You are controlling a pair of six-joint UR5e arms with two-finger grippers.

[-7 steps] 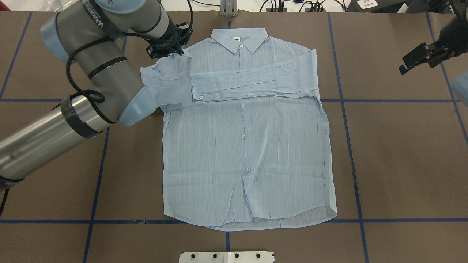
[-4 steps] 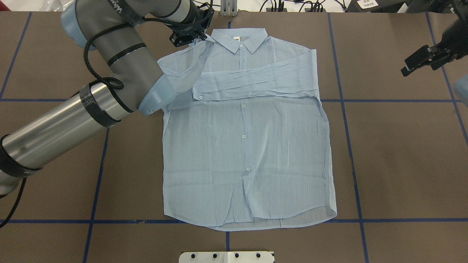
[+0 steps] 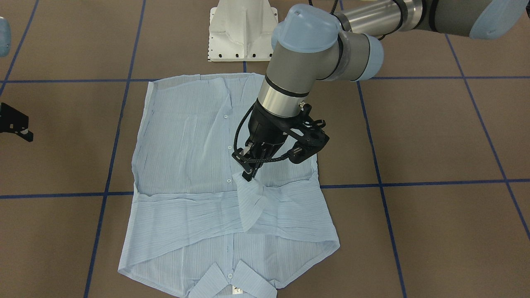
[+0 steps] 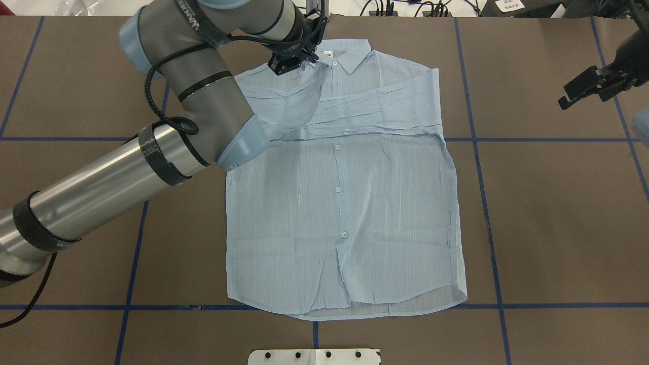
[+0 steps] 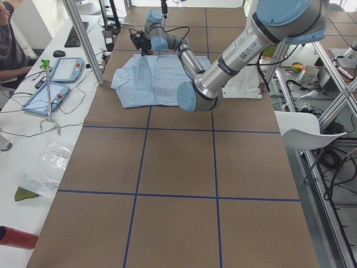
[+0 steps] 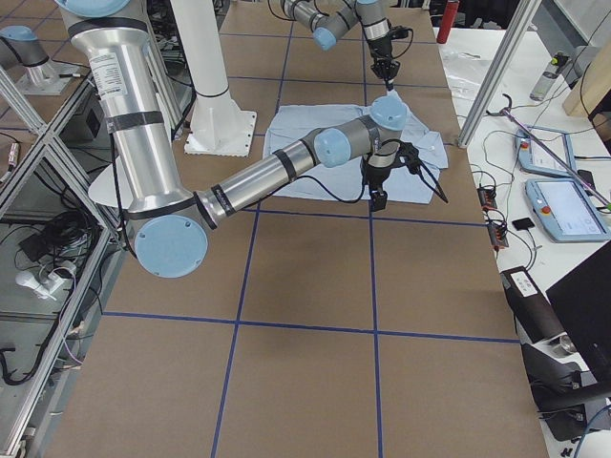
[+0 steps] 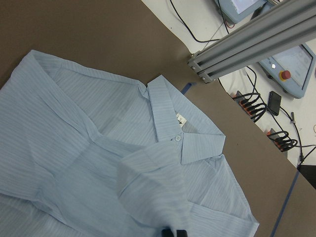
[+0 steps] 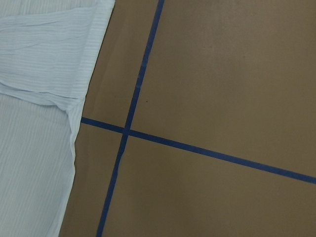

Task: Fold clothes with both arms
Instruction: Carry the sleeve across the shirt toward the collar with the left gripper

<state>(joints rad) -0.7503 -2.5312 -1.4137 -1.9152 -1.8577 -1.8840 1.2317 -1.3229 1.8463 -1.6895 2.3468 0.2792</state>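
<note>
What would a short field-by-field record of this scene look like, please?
shirt: light blue, flat on the brown table, buttons up, collar away from the robot.
folded sleeve: laid across the chest.
left gripper: shut on the held sleeve, above the chest.
held sleeve: cuff raised, hanging down onto the folded sleeve.
right gripper: away from the shirt, above the table, holding nothing; open.

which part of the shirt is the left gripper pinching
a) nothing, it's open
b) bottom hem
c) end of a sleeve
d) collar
c: the left gripper is shut on the end of a sleeve, holding it up over the chest of the shirt, while the collar lies flat.
</note>
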